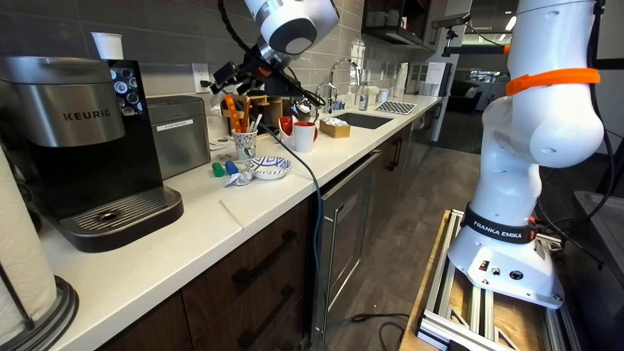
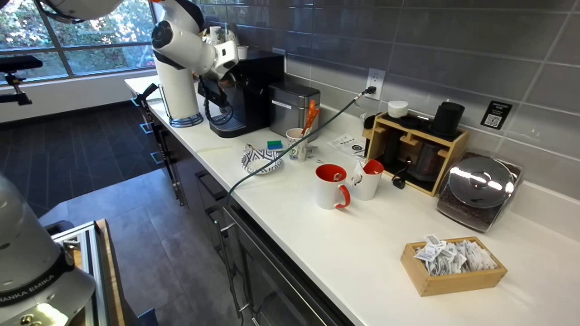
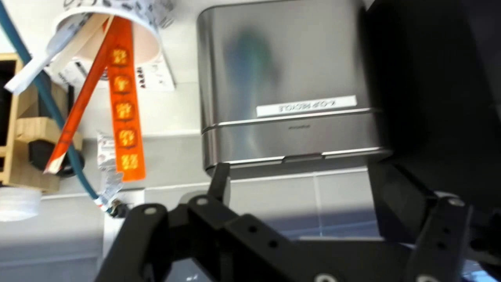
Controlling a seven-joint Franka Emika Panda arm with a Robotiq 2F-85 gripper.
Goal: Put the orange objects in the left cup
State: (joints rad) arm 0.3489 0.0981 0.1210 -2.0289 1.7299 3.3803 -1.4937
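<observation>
Two orange objects, a flat printed strip (image 3: 125, 109) and a thin stick (image 3: 84, 100), lean in a patterned paper cup (image 3: 133, 5) with pale stirrers. In exterior views, an orange object (image 1: 232, 113) stands in the paper cup (image 1: 245, 146), and orange also shows (image 2: 311, 115) above the cup (image 2: 297, 147). Two white mugs with red insides (image 2: 330, 194) (image 2: 367, 186) stand beyond the cable. My gripper (image 3: 317, 188) is open and empty, in front of the steel bin and to one side of the cup. In an exterior view the gripper (image 1: 227, 90) hangs above the cup.
A coffee machine (image 1: 83, 117) and steel bin (image 1: 180, 136) stand beside the cup. A cable (image 2: 272, 160) crosses the counter near it. A patterned plate (image 1: 269, 168), green piece (image 1: 218, 169), blue piece (image 1: 231, 167), wooden organizer (image 2: 453, 156) and packet box (image 2: 453, 283) are around.
</observation>
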